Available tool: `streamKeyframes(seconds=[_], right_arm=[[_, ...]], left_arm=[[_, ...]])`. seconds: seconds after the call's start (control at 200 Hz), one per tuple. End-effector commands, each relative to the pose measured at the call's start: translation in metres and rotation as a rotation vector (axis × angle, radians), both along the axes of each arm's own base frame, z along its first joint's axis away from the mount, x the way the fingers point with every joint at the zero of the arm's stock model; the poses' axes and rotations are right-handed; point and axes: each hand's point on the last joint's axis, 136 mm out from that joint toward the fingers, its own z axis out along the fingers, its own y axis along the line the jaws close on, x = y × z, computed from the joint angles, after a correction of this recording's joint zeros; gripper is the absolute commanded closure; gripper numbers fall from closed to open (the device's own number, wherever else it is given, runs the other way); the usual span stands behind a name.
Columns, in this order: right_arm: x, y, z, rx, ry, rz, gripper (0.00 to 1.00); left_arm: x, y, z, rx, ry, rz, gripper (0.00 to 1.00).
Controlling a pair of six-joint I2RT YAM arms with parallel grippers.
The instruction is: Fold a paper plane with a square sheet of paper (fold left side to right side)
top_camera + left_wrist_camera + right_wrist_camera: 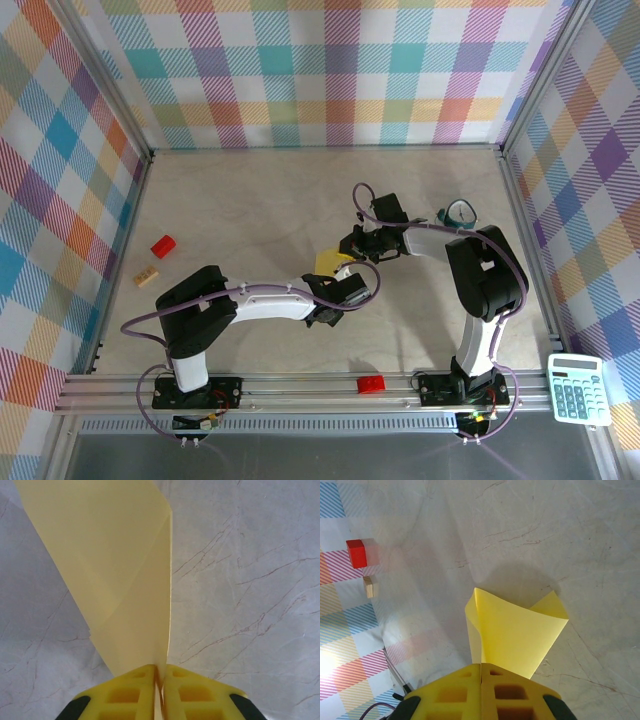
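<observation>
The square sheet of paper (329, 262) is plain yellow and is held up off the table between both grippers near the middle. In the left wrist view the paper (120, 580) rises as a doubled, creased sheet from my left gripper (160, 669), whose yellow fingers are shut on its lower edge. My right gripper (481, 666) is shut on another edge, and the paper (520, 635) curls away from it in a loose bend. From above, the left gripper (338, 287) sits just near of the sheet and the right gripper (353, 244) just beyond it. No pointed paper plane is in view.
A red brick (163, 245) and a small tan block (147, 276) lie at the left of the table. Another red brick (371, 383) sits on the front rail. A calculator (578, 389) rests at the near right corner. Checked walls enclose three sides.
</observation>
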Motion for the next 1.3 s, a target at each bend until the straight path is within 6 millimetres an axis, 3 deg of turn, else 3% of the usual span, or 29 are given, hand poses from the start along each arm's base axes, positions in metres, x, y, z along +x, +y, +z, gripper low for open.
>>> streamKeyframes(seconds=[0.0,0.17,0.29,0.465,0.71,0.92,1.295], right_arm=[[0.001,0.002,-0.003,-0.015,0.014,-0.001,1.0],[0.0,-0.002,-0.005,-0.029,0.013,-0.004,0.97],[0.007,-0.013,0.01,-0.03,-0.03,-0.027,0.88],[0.018,-0.045,0.034,-0.07,-0.108,-0.088,0.69],[0.014,-0.09,0.039,-0.118,-0.143,-0.163,0.61],[0.0,-0.086,0.032,-0.076,-0.153,-0.124,0.59],[-0.017,-0.08,0.019,-0.004,-0.147,-0.086,0.58]], left_arm=[[-0.004,0.004,-0.006,0.012,0.004,0.007,0.91],[-0.006,0.003,-0.008,-0.005,0.012,0.022,0.99],[-0.005,0.002,-0.002,-0.046,0.008,0.031,1.0],[-0.002,0.006,0.01,-0.129,0.018,0.057,1.0],[0.0,0.002,0.022,-0.349,0.136,0.087,1.0],[0.01,-0.007,0.021,-0.612,0.32,0.152,1.0],[0.039,-0.007,0.028,-0.973,0.442,0.288,1.0]])
